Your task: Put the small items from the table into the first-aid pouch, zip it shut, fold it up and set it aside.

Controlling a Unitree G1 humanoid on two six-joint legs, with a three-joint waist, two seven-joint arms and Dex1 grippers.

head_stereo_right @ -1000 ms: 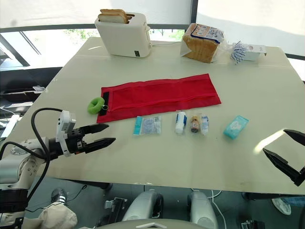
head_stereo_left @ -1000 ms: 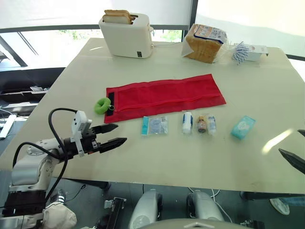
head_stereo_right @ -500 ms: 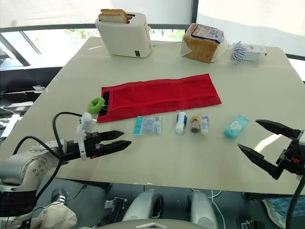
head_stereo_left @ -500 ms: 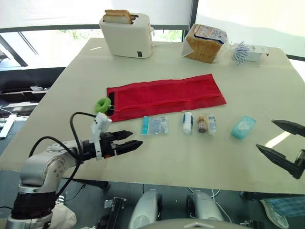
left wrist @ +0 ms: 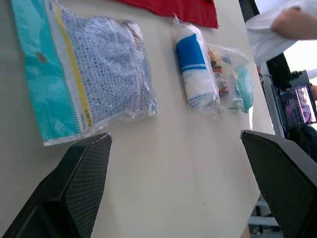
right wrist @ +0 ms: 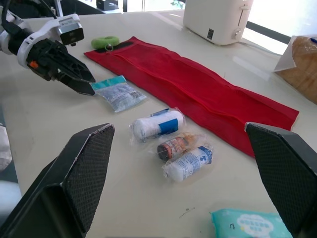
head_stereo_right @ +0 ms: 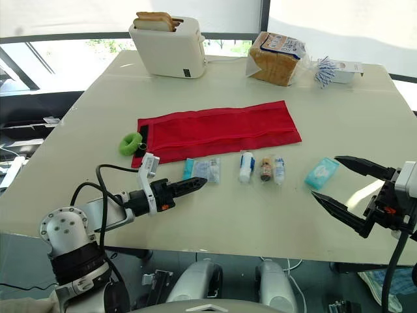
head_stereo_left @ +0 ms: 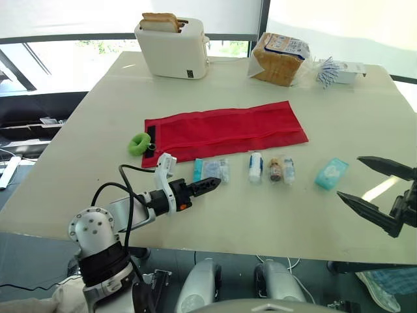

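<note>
Your left end effector (head_stereo_left: 212, 183), spread wide, points at the gauze packet (head_stereo_left: 214, 171) just beside it; your right end effector (head_stereo_left: 349, 177), wide open, hovers near the tissues (head_stereo_left: 331, 173).

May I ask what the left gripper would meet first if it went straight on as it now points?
Most likely the teal-edged clear packet just ahead of the left gripper, though depth is unclear.

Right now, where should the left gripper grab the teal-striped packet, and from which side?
Likely its near edge, by the teal strip, coming low from the robot's side. The packet lies flat on the table, so there's no height to pinch, and the open left gripper faces that edge.
</note>
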